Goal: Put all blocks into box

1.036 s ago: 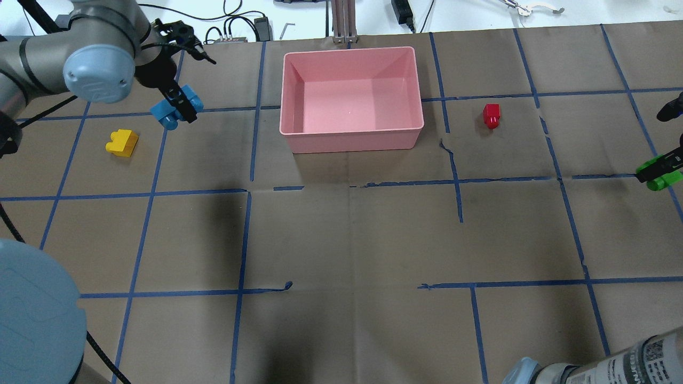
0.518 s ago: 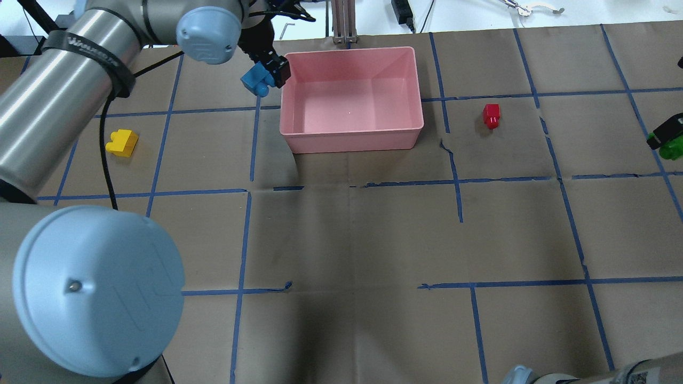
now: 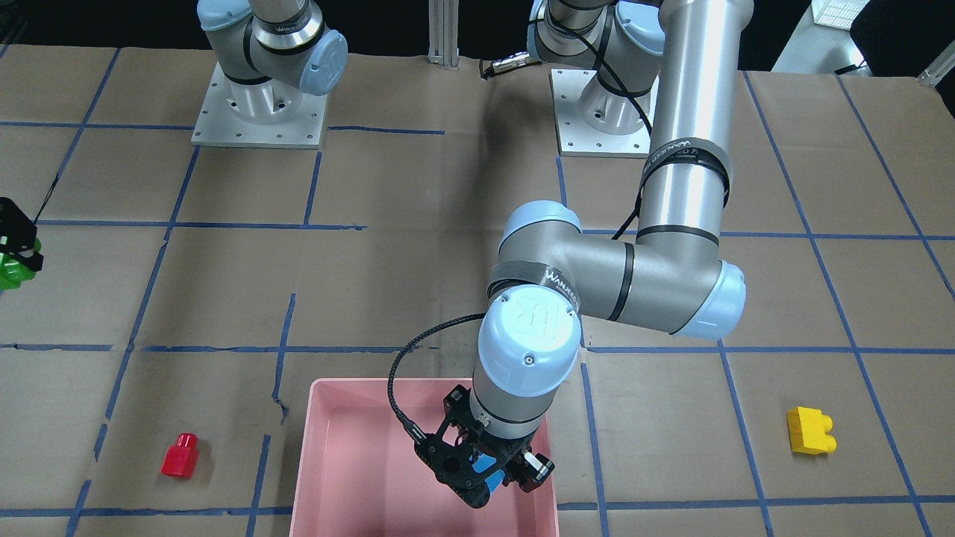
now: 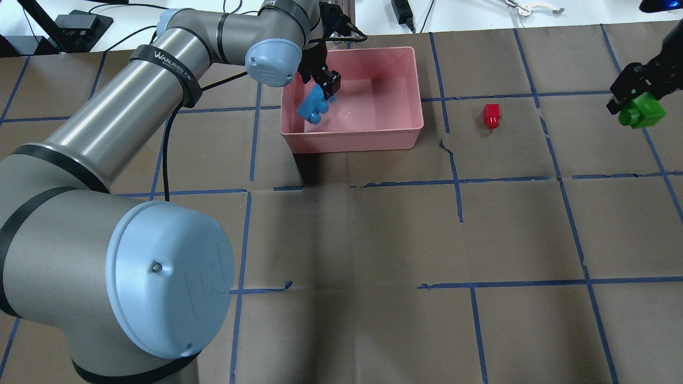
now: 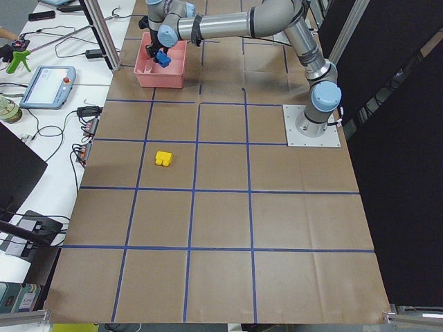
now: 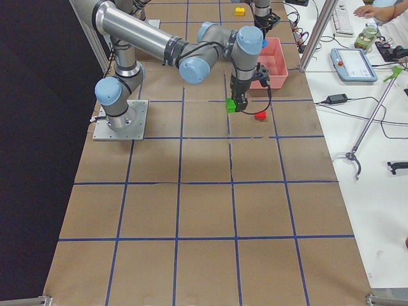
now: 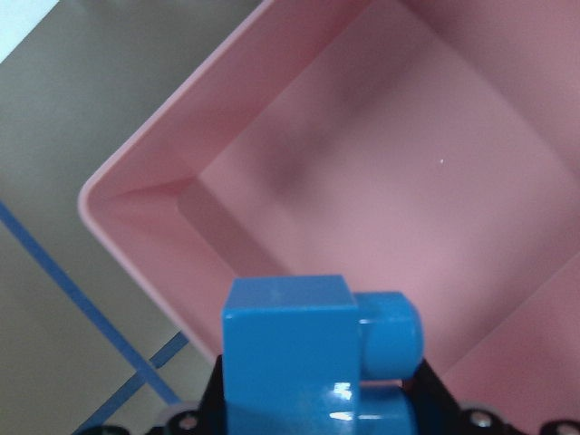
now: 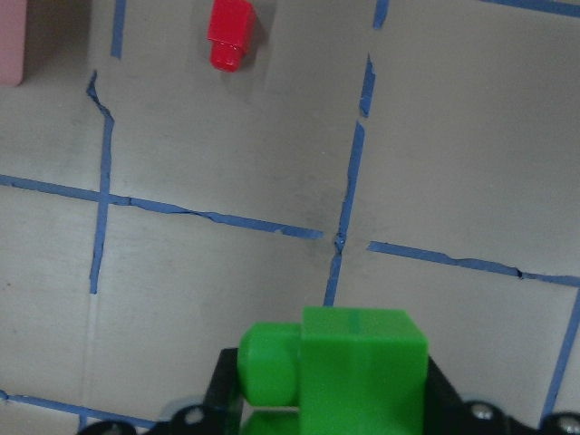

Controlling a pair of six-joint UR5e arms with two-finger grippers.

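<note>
Yellow block (image 3: 810, 431) in front-facing view, hidden overhead.

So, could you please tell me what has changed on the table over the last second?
The left gripper, shut on the blue block, carried it rightwards from near the yellow block to over the box. The right gripper, holding the green block, moved away from the robot, slightly inwards. The box, yellow block and red block stayed put.

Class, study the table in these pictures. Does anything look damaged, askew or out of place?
Yes: a strip of blue tape is loose and jagged between the pink box and the red block. The blue tape lines near it are broken and ragged. Nothing else stands out.
</note>
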